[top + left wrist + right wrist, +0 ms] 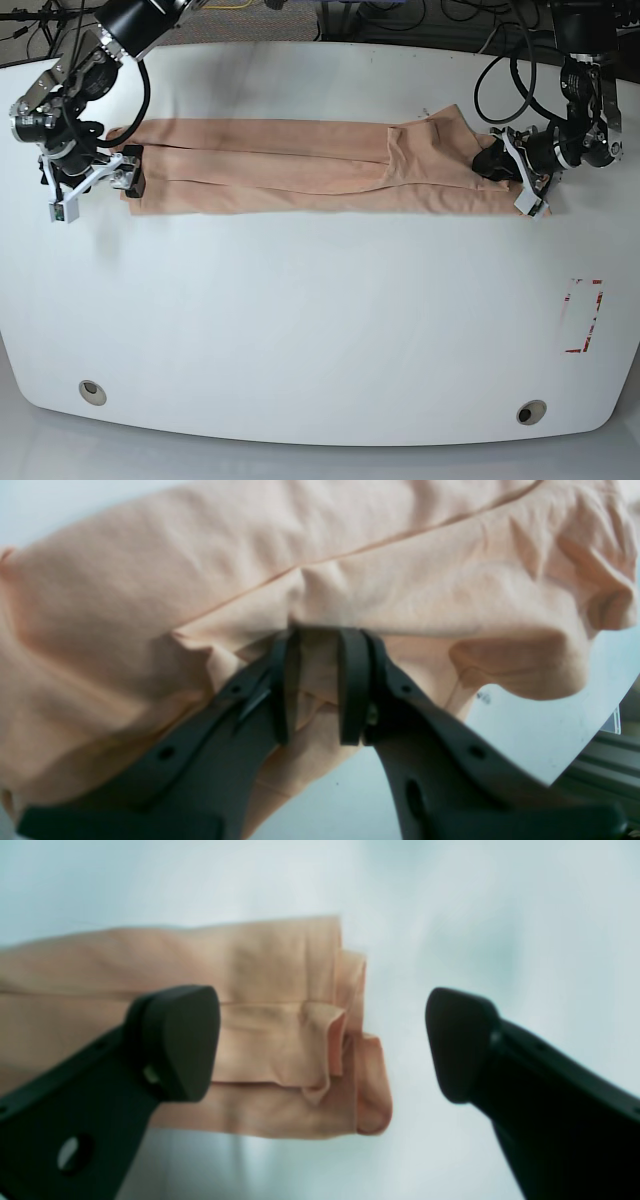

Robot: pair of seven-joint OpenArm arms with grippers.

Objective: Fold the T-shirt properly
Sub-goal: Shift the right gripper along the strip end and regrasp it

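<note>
The peach T-shirt [300,170] lies on the white table [320,320] as a long strip folded lengthwise, running left to right. My left gripper [492,160] is at the strip's right end. In the left wrist view it [320,640] is shut on a bunched fold of the T-shirt [350,555]. My right gripper [130,170] is at the strip's left end. In the right wrist view it [320,1040] is open, with its fingers wide apart. The layered end of the T-shirt [275,1040] lies between and below them. The yellow emblem is hidden.
A red-outlined rectangle [583,315] is marked on the table at the right. Two round holes [92,391] [531,411] sit near the front edge. Cables run along the back edge [500,60]. A metal frame rail [600,770] borders the table by the left gripper.
</note>
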